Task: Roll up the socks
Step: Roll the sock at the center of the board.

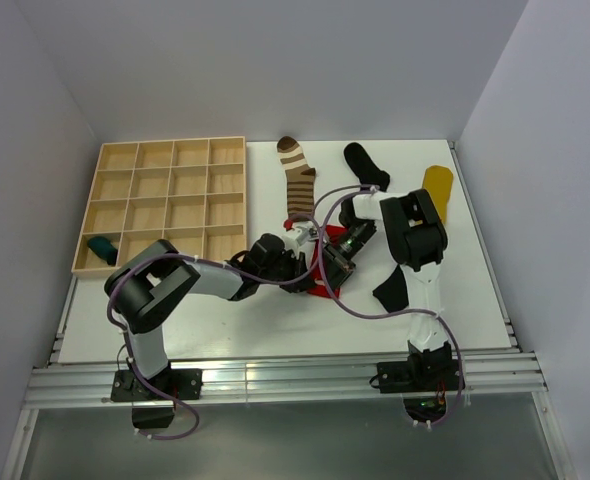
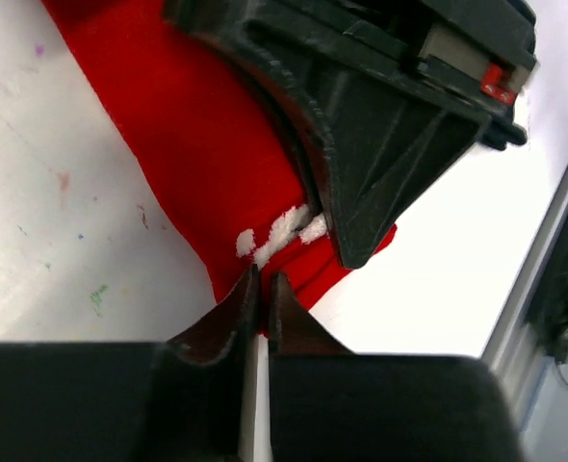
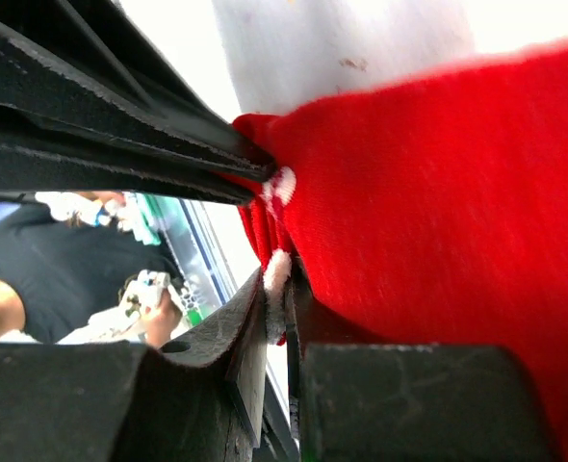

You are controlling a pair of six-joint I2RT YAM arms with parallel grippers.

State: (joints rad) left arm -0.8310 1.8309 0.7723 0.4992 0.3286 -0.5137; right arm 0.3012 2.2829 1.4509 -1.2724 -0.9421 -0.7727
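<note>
Left gripper [image 2: 263,281]: jaws narrow, pinching the edge of a red fabric sock [image 2: 197,144]. Right gripper [image 3: 282,289]: jaws clamped on the same sock.

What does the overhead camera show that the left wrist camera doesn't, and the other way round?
Only overhead: the wooden tray with a teal sock in its near-left compartment, plus the striped sock, black sock and yellow sock farther back. Only left wrist: the white patch on the red sock. Both: the red sock, with both grippers on it.
</note>
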